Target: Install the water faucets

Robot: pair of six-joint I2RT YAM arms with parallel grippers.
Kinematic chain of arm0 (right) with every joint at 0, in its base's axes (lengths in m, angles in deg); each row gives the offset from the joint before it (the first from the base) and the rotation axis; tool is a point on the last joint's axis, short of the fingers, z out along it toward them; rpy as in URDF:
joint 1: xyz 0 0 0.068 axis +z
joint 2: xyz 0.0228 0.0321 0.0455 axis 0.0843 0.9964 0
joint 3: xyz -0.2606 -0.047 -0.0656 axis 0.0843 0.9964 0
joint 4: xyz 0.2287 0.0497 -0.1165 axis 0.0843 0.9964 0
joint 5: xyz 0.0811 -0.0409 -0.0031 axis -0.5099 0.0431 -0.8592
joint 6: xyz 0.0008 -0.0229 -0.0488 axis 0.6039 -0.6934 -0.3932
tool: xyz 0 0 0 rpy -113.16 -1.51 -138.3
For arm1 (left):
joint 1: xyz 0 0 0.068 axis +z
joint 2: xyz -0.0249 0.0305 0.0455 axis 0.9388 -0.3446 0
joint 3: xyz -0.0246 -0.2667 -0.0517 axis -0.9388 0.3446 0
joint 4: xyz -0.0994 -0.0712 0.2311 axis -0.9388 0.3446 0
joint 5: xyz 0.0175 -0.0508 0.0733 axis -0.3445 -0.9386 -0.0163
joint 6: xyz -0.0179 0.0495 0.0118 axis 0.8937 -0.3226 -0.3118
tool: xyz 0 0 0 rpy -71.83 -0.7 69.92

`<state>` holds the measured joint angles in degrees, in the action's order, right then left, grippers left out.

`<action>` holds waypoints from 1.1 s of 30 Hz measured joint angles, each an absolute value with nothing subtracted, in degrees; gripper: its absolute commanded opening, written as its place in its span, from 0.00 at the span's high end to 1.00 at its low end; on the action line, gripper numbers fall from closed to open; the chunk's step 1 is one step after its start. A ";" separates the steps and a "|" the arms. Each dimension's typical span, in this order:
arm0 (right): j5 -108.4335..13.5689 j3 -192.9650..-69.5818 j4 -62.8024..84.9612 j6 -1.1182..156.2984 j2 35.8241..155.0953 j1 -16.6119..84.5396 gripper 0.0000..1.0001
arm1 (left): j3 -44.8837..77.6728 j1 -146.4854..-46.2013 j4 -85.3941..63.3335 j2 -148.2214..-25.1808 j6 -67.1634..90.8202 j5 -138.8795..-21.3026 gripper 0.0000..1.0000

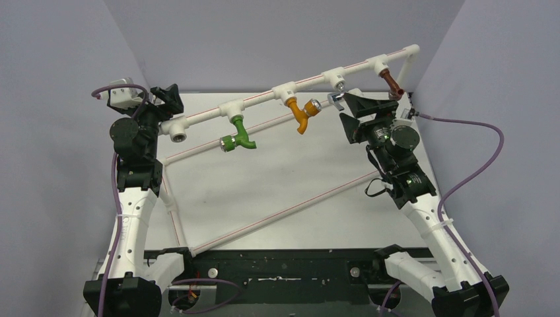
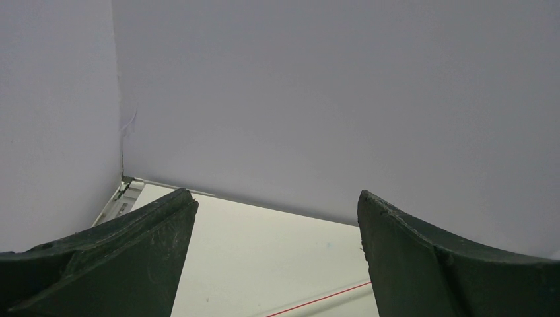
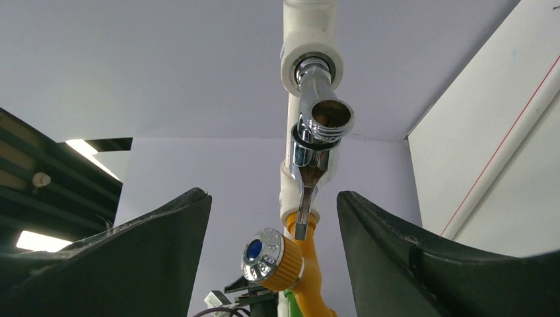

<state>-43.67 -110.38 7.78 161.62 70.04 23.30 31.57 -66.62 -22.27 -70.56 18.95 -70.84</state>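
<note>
The chrome faucet (image 3: 315,139) hangs from its white pipe socket (image 3: 310,63), between the orange tap (image 3: 296,274) and the brown tap (image 1: 392,84), above the surface (image 1: 277,191); my right pincer (image 3: 271,201) stands open, a finger on each side of the faucet's lever, touching nothing; if the thread is only shallowly caught, the faucet could sag or drop out; pulling away crooked, a finger could snag the lever and twist it loose, or knock the orange tap; my left pincer (image 2: 277,201) is open too, empty, facing the back wall (image 2: 330,99).
</note>
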 measured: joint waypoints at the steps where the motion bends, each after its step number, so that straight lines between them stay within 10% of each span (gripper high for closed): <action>1: -43.61 -110.38 8.86 160.33 69.49 23.30 0.28 | 31.57 -66.62 -22.27 -70.56 18.95 -70.84 0.10; 33: -49.40 -112.41 13.10 58.85 61.14 23.19 0.25 | 31.57 -66.36 -22.29 -70.56 19.30 -71.34 0.10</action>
<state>-49.40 -112.41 13.10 58.85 61.14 23.19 31.57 -66.36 -22.29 -70.56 19.30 -71.34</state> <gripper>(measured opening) 0.743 0.898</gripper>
